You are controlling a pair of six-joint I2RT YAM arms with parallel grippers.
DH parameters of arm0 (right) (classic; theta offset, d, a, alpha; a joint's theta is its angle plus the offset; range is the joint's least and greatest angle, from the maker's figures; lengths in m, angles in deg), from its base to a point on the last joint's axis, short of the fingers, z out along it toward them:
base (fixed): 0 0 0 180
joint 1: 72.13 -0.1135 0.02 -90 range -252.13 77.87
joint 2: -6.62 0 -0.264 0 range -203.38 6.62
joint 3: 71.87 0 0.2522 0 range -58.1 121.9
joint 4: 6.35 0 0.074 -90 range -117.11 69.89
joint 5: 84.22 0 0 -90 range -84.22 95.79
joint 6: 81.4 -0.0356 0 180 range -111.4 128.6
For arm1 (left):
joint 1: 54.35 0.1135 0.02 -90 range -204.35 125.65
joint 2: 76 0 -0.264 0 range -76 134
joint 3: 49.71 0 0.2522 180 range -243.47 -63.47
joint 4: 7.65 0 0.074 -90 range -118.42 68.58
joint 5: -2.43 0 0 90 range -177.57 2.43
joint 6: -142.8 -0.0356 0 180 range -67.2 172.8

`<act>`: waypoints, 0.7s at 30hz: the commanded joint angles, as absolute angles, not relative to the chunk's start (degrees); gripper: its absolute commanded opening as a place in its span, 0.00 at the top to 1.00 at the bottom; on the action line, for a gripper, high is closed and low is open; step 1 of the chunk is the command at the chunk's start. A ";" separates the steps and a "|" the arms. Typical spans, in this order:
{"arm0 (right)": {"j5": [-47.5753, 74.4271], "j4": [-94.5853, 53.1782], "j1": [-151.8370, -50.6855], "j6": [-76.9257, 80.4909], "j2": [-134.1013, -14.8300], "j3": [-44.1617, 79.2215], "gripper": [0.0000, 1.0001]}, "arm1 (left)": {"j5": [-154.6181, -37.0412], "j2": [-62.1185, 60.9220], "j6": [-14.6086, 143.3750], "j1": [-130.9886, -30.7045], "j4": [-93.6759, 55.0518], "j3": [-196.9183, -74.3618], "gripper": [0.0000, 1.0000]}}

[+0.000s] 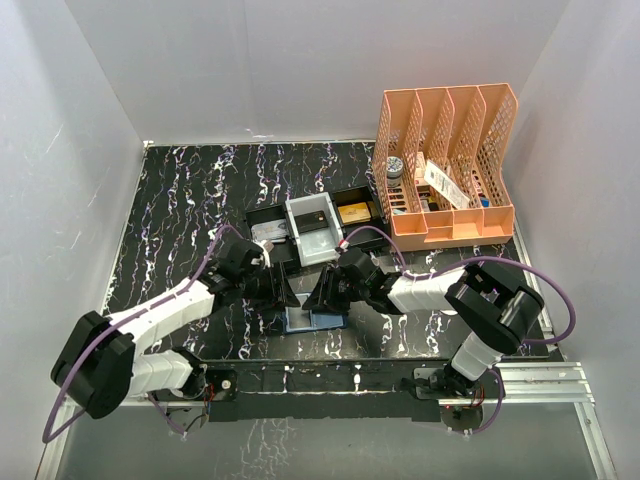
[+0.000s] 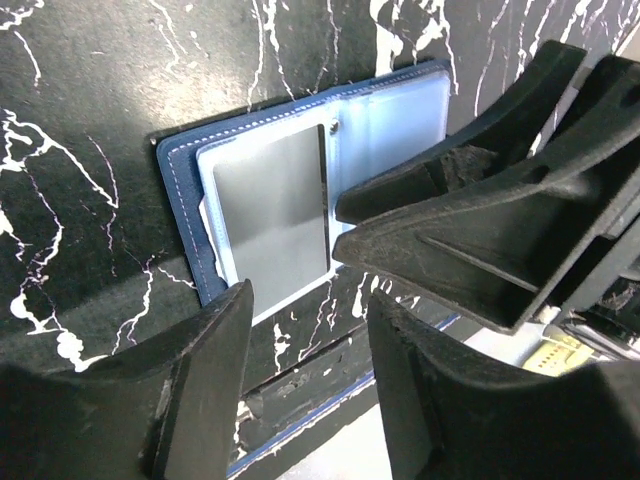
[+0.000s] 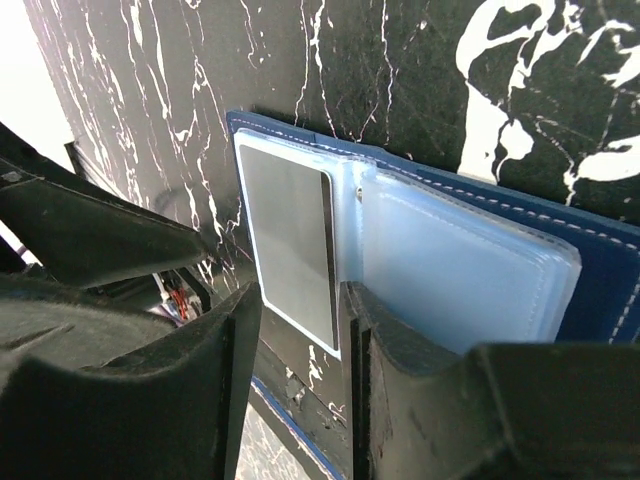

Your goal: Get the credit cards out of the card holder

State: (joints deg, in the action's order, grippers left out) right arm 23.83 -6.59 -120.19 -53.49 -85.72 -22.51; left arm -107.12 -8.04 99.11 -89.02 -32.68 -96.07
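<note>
At the left, the left gripper (image 1: 284, 290) hung low over the black table (image 1: 180, 200), whose surface was veined in white like marble. Its matte black, wedge-shaped fingers (image 2: 190, 400) stood partly apart with nothing held. The table and part of the holder with its card showed through the gap.

Just to its right, near the table's front edge, the card holder (image 1: 313, 320) lay opened flat. It had a navy, leather-like cover with pale stitching and glossy, pale blue sleeves inside. A credit card (image 2: 272, 210), thin, grey-silver and dully reflective, sat in one sleeve. Any print on it could not be made out.

The right gripper (image 1: 322, 292) faced the holder from the other side, its jaws narrowly apart with the sleeve's lower edge showing in the gap. Whether its fingers touched the sleeve could not be told. From above, both grippers hid much of the holder.

Behind them, a black compartment tray (image 1: 262, 215) held a grey-white box (image 1: 312, 228) and a tan-gold block (image 1: 352, 212). At the far right stood a peach lattice file organizer (image 1: 450, 130) holding small items, their labels too small to read.
</note>
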 commanded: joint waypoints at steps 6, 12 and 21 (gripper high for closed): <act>19.44 -5.80 -120.25 -55.95 -84.12 -22.68 0.69 | -103.90 -1.11 102.00 -91.34 -32.33 -99.05 0.63; 21.55 -4.13 -120.25 -56.33 -85.83 -22.30 0.71 | -102.37 2.12 101.33 -93.08 -33.39 -99.13 0.73; 21.45 -4.30 -120.28 -56.52 -85.77 -22.43 0.75 | -98.99 1.09 100.90 -93.38 -36.19 -97.33 0.79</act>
